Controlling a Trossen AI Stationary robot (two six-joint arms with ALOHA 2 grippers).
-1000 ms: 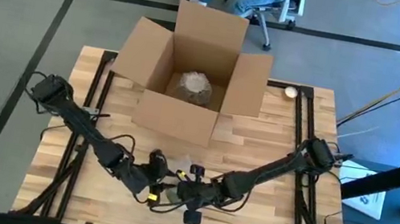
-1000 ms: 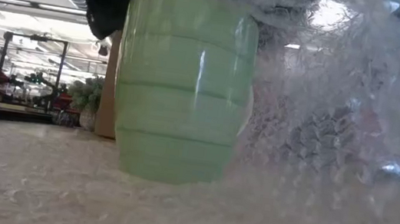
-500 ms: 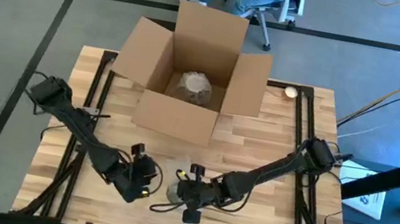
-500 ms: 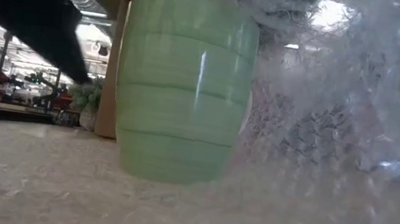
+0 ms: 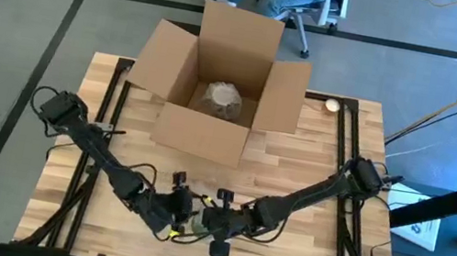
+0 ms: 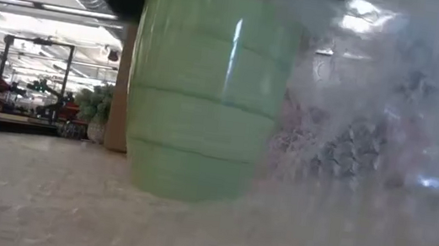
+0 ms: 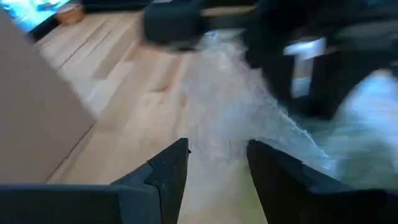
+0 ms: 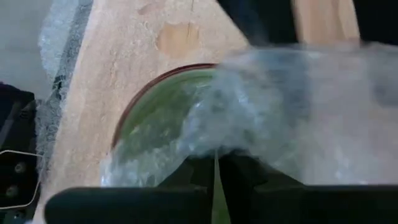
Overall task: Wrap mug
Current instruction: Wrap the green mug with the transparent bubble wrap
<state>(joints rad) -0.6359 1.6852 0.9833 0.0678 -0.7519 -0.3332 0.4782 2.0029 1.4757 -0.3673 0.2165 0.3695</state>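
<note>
A wooden worktop (image 5: 317,152) carries an open box (image 5: 215,98) at the far side; a chair (image 5: 308,11) stands beyond. The mug (image 6: 202,95) stands upright at the near edge on bubble wrap (image 6: 369,151). The right gripper (image 8: 216,169) clamps the wrap over its rim. The left gripper (image 7: 217,155), fingers apart, has swung back in beside the mug.

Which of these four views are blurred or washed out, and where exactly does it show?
Low view: the mug is soft-edged, and the bubble wrap beside it smears into a bright haze. Left wrist view: heavy blur beyond the left gripper. Right wrist view: wrap veils the mug's rim. High view: evenly lit and sharp.
</note>
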